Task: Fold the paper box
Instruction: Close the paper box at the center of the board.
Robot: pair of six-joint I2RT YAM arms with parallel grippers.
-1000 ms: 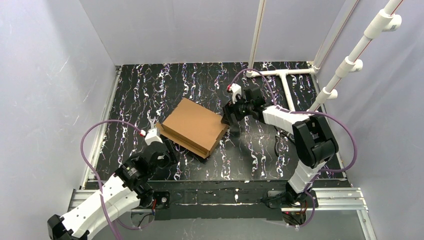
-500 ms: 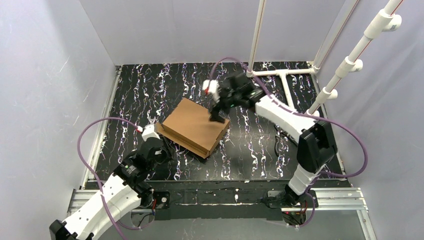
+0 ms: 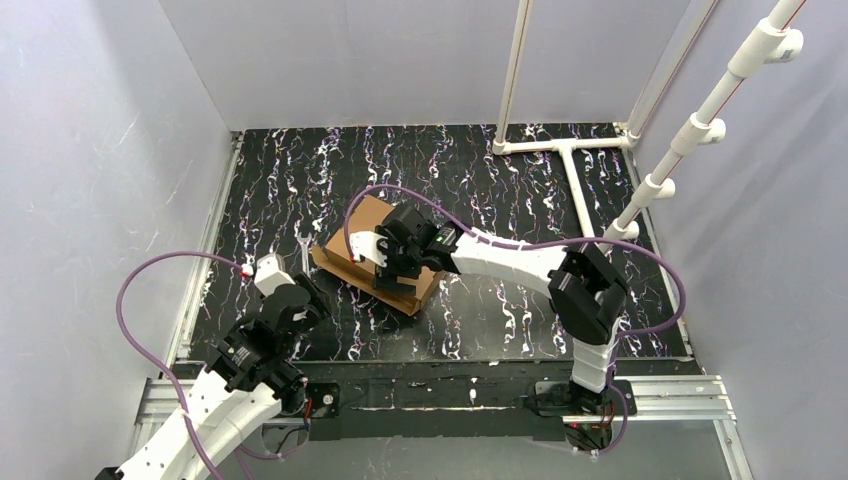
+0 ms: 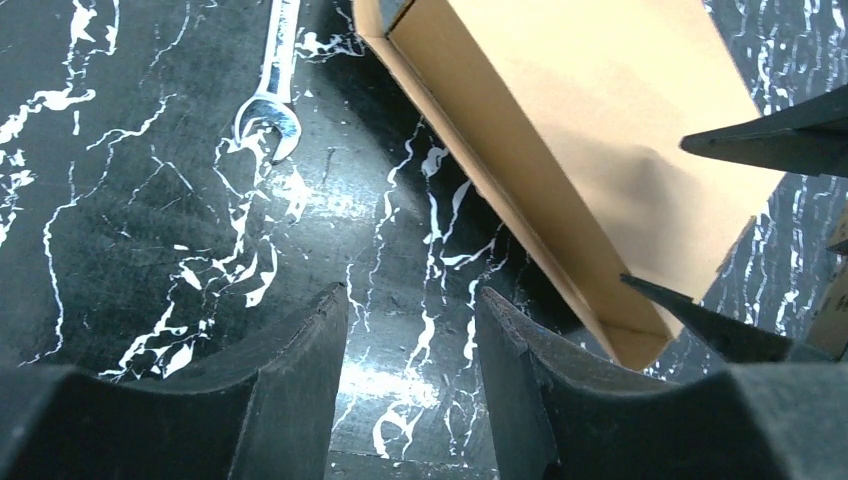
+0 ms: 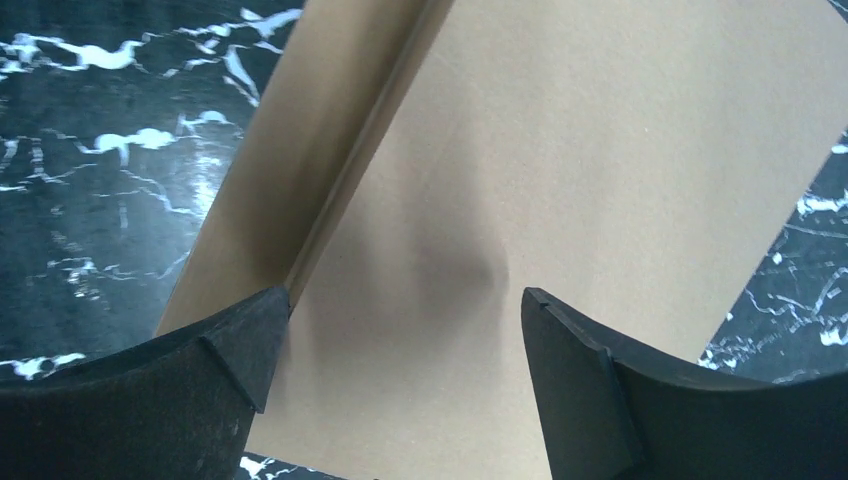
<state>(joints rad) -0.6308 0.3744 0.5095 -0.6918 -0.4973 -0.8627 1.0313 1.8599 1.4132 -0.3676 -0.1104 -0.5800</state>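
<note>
One black marbled table (image 3: 500, 170) carries the paper box (image 3: 360, 222) near its middle, top panel lying flat. Right end effector (image 5: 400, 300) hangs released over that brown top, jaws spread wide, gripping nothing. Left end effector (image 4: 410, 295) sits toward the near-left corner, part-open and empty, apart from the box. A wrench (image 4: 270, 90) lies beside the box, toward the table's left edge.

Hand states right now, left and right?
Left hand: open, holding nothing.
Right hand: open wide over the plain brown corrugated cardboard box, gripping nothing.
</note>
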